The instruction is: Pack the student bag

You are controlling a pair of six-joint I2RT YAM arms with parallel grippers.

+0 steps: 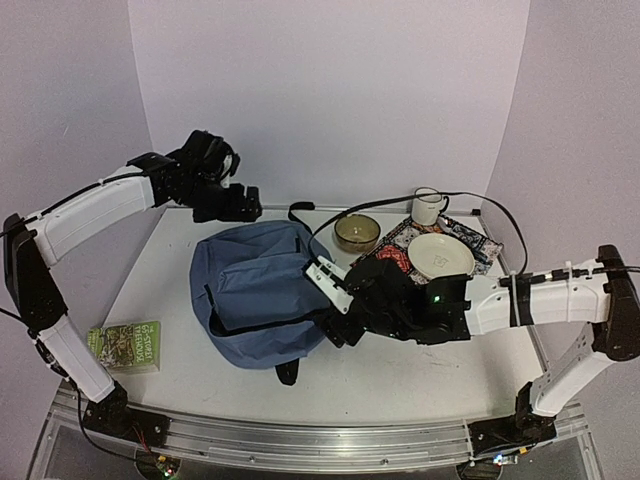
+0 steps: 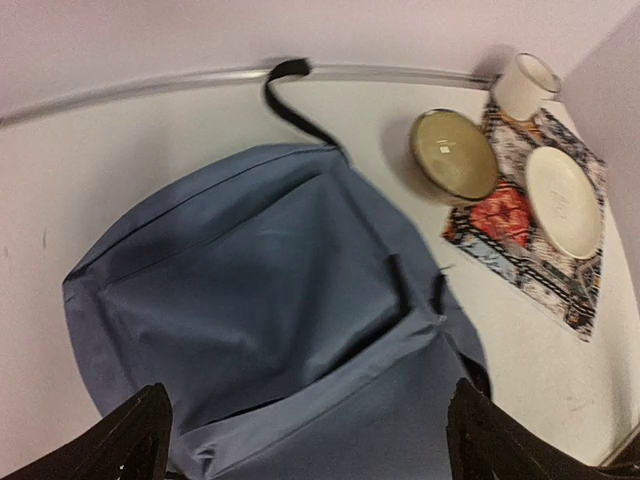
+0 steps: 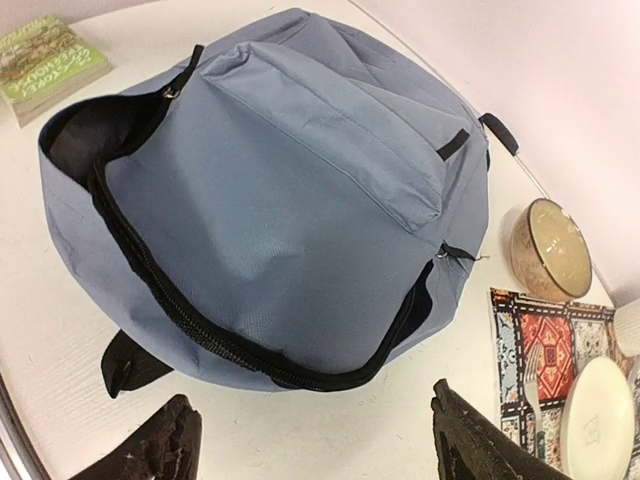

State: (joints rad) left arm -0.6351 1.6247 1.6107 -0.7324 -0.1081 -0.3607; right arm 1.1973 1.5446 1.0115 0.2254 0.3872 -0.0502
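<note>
The student bag, a slate-blue backpack, lies flat mid-table with its black main zip partly undone, showing dark gaps at both ends. My left gripper hovers over the bag's far edge. In the left wrist view the left gripper is open, its fingers wide apart above the bag's fabric with nothing held. My right gripper sits at the bag's right side. From the right wrist, this gripper is open over bare table just short of the zip, and the bag fills the view.
A green book lies at the table's near left. At the far right a patterned mat carries a cream plate; an olive bowl and a white mug stand beside it. A black strap trails behind the bag.
</note>
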